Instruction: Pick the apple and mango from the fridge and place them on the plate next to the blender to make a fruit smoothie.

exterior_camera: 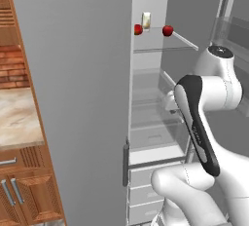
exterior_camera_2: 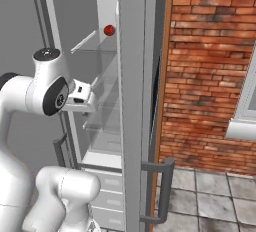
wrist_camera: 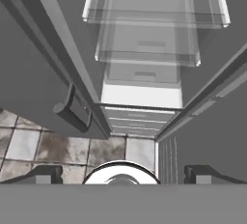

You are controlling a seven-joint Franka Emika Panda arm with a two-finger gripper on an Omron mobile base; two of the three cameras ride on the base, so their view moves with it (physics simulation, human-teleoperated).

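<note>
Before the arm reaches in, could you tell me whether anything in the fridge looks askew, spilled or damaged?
Nothing stands out. The fridge is open, its clear shelves look level and its drawers shut, and the apple sits on the top shelf.

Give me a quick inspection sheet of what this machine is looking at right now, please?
Surface: clear glass shelves inside the open fridge, white drawers at the bottom.
Job's things: apple on the upper shelf; a second red fruit sits left of it, partly hidden by the door edge.
Clutter: a small pale carton stands behind the fruit.
Grippers: gripper wide open, holding nothing, pointing down at the drawers and tiled floor.
Cables: nothing seen.
Surroundings: brick wall, wooden cabinets, marble counter.
</note>
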